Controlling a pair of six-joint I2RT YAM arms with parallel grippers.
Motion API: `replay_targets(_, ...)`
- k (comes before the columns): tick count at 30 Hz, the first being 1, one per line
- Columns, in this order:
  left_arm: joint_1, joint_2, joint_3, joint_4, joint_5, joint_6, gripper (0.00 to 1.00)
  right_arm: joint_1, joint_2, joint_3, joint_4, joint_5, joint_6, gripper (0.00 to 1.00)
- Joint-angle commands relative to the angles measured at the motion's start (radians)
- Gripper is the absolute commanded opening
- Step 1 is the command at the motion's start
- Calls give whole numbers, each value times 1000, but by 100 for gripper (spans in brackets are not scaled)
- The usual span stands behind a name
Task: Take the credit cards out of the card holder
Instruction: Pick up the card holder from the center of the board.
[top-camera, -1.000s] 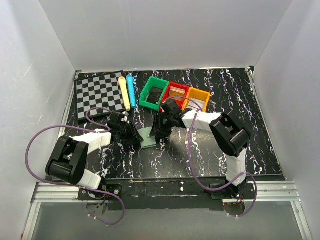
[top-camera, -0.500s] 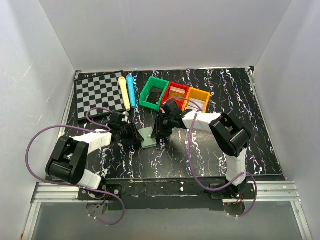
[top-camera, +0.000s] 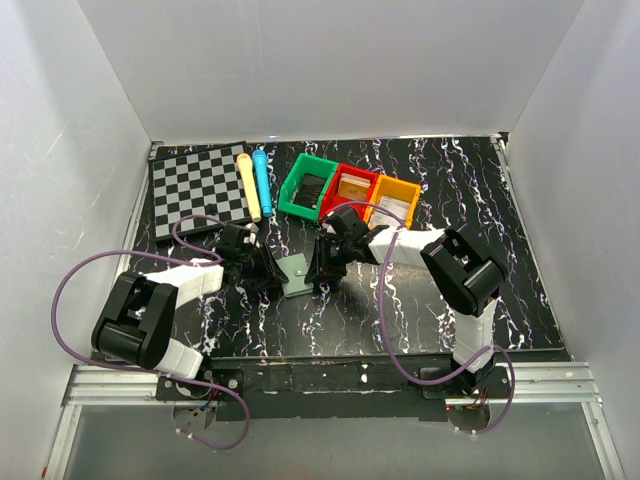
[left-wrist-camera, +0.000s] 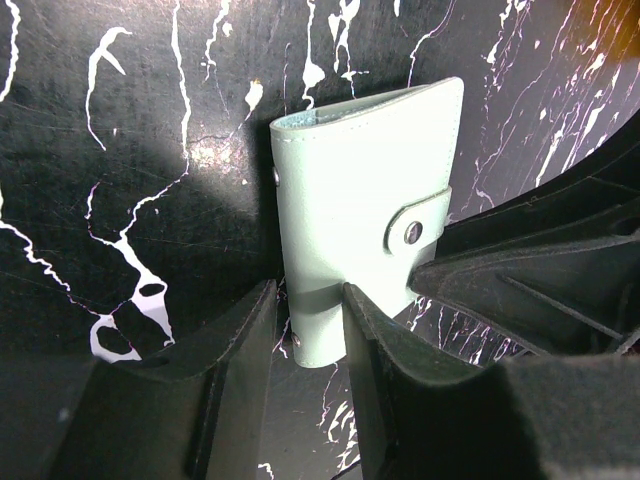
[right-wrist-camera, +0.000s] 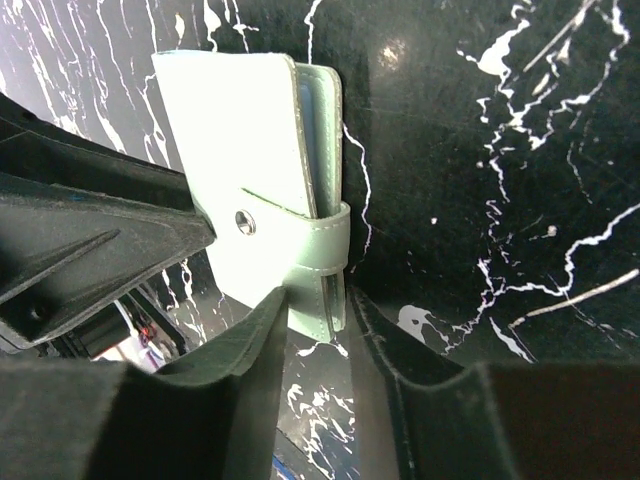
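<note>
Right, my left claw (left-wrist-camera: 308, 310) pinches one end of the card holder (left-wrist-camera: 350, 190), lying snapped shut just near-side of the green bin (top-camera: 307, 187), my right claw (right-wrist-camera: 318, 310) clamps its strap (right-wrist-camera: 300, 235), so I judge we're opening it: next, pop that strap.

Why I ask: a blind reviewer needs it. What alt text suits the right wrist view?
The right gripper pinches the strapped edge of the closed pale card holder over a black white-veined table; the left gripper reaches it from the left. No cards are out.
</note>
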Motion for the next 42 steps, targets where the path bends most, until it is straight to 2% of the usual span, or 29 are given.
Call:
replay_targets(1,-3,0,6,1,-7,8,33,0,-8,-10,-7,-8,-6,33)
replay_targets(5,-3,-12,2,14,13,14,34,0,-10,-10,-5,-9,-9,23)
replay_targets(8,-3,-22,-3,20,22,15,35,0,-13,-14,-4,-12,-9,1)
replay_targets(14,-3,-48,-18,34,42,8,36,0,-60,-43,-7,-12,-17,1)
replay_targets(25,-2,-221,-119,113,56,-44,42,0,-208,-115,-33,-32,-55,1)
replay_targets(33,-2,-272,-286,444,143,-176,48,-5,-304,-163,-57,-32,-74,1)
replay_targets(42,-2,-293,-375,672,189,-254,54,-14,-409,-169,-141,-26,-106,1)
